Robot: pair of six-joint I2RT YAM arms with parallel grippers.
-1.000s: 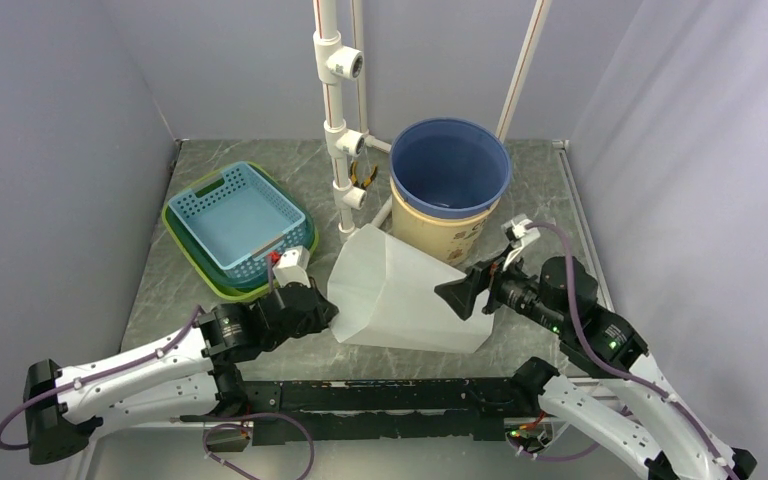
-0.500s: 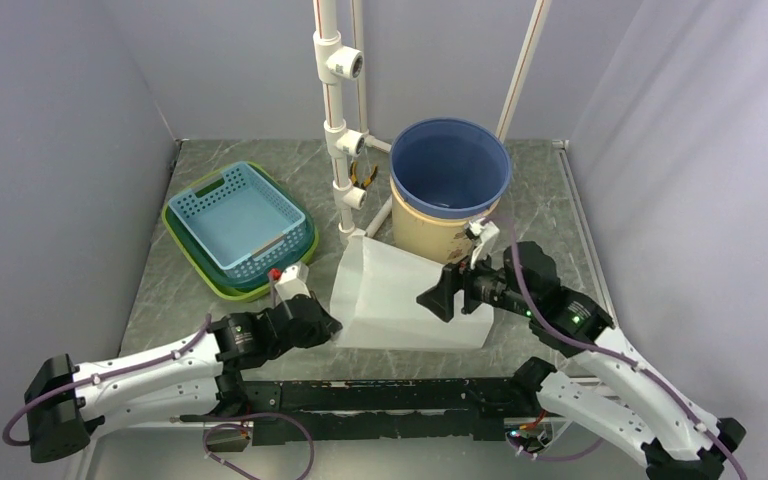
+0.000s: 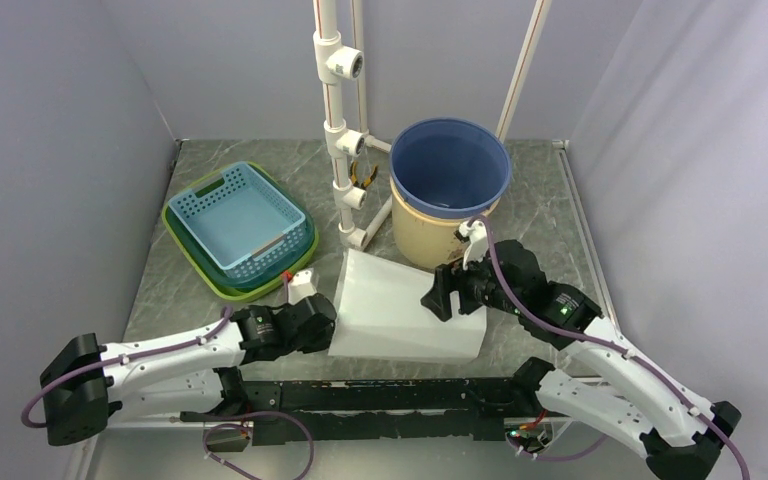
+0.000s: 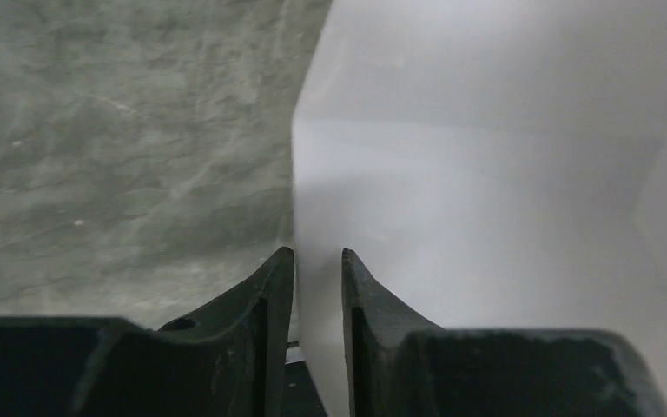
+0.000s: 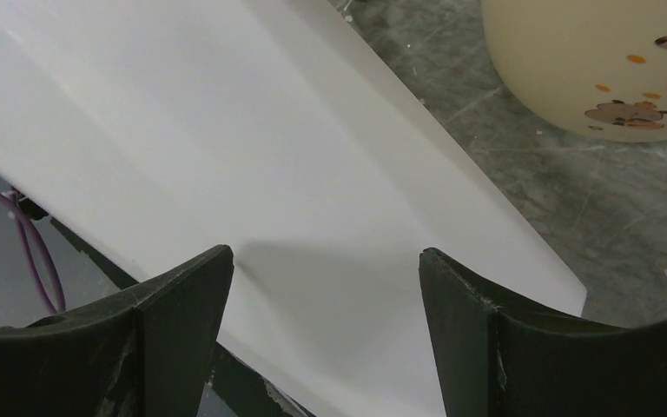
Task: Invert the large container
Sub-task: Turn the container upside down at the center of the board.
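Observation:
The large container (image 3: 400,305), white and translucent, lies on its side on the marble table (image 3: 160,290), mouth to the left. Its wall covers about half of the left wrist view (image 4: 486,156) and much of the right wrist view (image 5: 226,130). My left gripper (image 3: 325,318) is at the mouth's rim. Its jaws stand a narrow gap apart with the rim's edge between them (image 4: 317,254), so it is open by a little. My right gripper (image 3: 442,295) hovers over the container's upper right side, wide open (image 5: 326,254), with the white wall below both fingers.
A blue bucket (image 3: 450,165) sits inside a beige tub (image 3: 440,232) just behind the container; the tub also shows in the right wrist view (image 5: 591,61). A blue basket nested in a green one (image 3: 235,215) stands at the left. A white pipe frame (image 3: 338,130) rises at the back.
The container has tipped lower and lies flatter. My right gripper moved left over it and narrowed slightly. My left gripper, shut on the rim before, has parted its jaws a little.

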